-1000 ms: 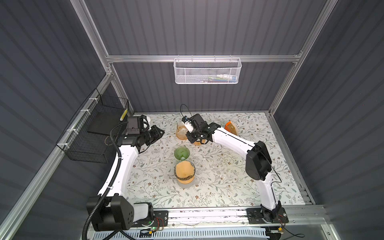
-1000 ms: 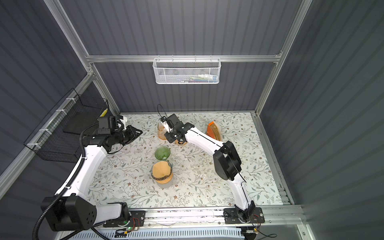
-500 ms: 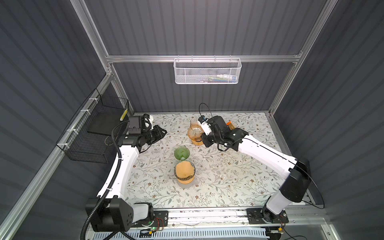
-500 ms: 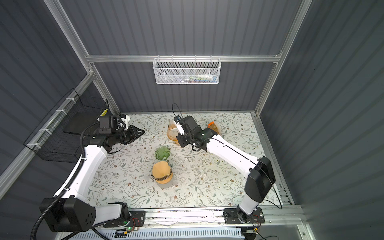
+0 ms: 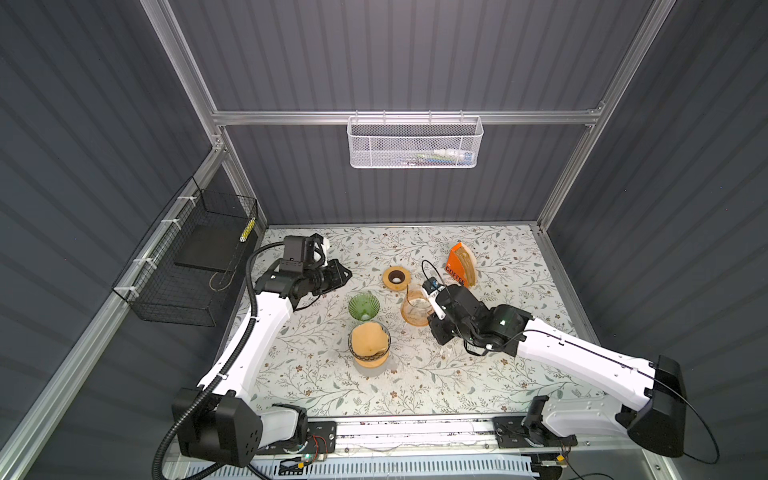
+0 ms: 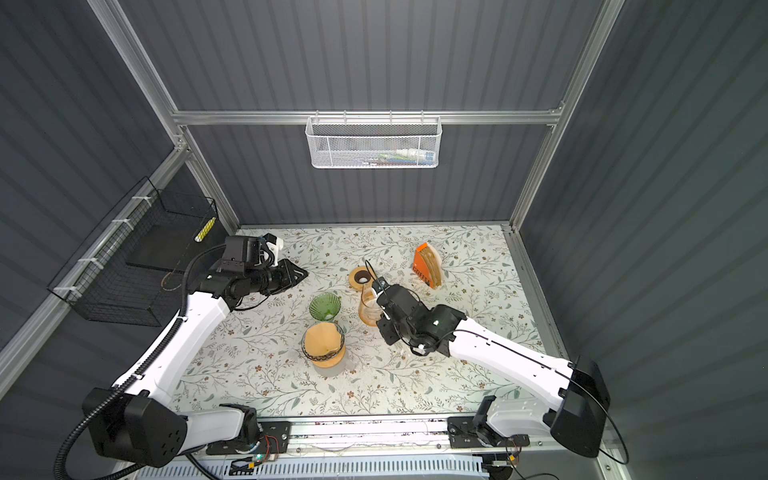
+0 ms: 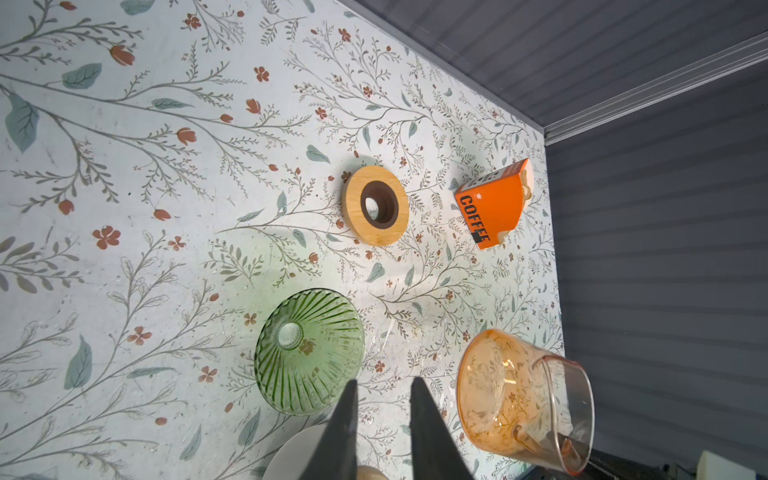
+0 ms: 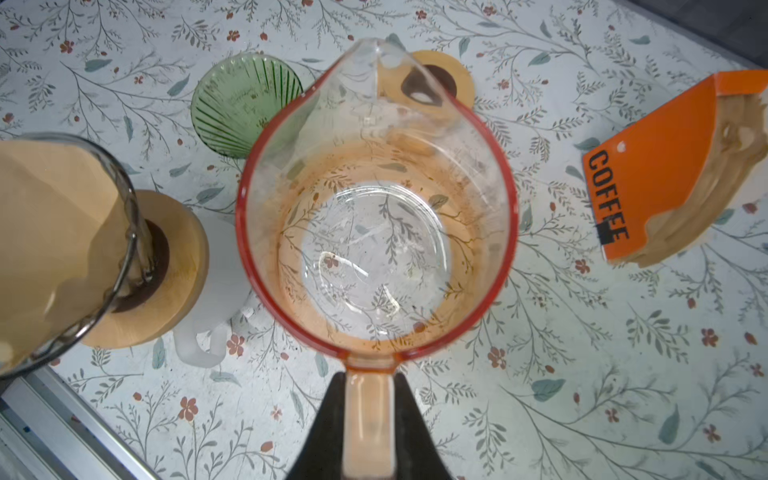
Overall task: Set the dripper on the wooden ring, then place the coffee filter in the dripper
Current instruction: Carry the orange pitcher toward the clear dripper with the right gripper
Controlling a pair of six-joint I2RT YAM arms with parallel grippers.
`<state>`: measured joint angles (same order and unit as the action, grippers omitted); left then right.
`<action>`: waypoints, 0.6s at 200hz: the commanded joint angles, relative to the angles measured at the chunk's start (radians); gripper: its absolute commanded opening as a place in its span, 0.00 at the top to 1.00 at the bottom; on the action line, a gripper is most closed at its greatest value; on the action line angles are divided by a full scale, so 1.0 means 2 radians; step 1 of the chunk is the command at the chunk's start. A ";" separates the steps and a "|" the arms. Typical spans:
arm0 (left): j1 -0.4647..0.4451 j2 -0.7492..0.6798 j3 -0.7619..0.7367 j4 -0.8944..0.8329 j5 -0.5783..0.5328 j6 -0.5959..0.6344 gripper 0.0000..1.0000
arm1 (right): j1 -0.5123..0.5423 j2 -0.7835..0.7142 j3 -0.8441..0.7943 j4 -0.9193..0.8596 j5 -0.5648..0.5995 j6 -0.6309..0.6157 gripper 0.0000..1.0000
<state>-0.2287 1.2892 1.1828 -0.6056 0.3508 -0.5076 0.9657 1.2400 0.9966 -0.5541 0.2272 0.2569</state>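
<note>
Toward the surface's back-left corner the left tool (image 7: 384,381), slightly spread, holds nothing. The coffee filter (image 5: 365,341) sits in the clear dripper (image 8: 132,245) toward the front edge, mid-width. Near it, the right tool (image 8: 369,388) pinches the carafe (image 5: 415,311) by its handle; a careless swing could topple dripper and filter.

A narrow empty gap is left between the left fingers (image 7: 343,432). Just past their tips the way is blocked by the green dripper (image 7: 309,351) and the carafe (image 7: 511,390). The wooden ring (image 7: 376,205) is seen farther ahead, with bare bench (image 7: 124,166) off to one side. The gap between the right fingers (image 8: 328,419) is filled by the carafe handle. The filter-lined dripper (image 8: 54,232) is crowded close beside them, and the filter box (image 8: 665,174) is kept well apart.
</note>
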 commanded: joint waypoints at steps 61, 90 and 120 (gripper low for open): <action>-0.017 -0.028 -0.031 0.001 -0.038 0.001 0.77 | 0.062 -0.042 -0.101 0.028 0.033 0.084 1.00; -0.018 -0.030 -0.028 0.005 -0.040 -0.005 0.77 | 0.065 -0.043 -0.115 0.034 0.030 0.091 1.00; -0.019 -0.028 -0.029 0.005 -0.045 -0.006 0.77 | 0.066 -0.042 -0.136 0.057 0.021 0.097 1.00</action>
<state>-0.2607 1.2491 1.1316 -0.6044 0.2787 -0.5087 1.0920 1.1717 0.7494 -0.5129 0.2581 0.4232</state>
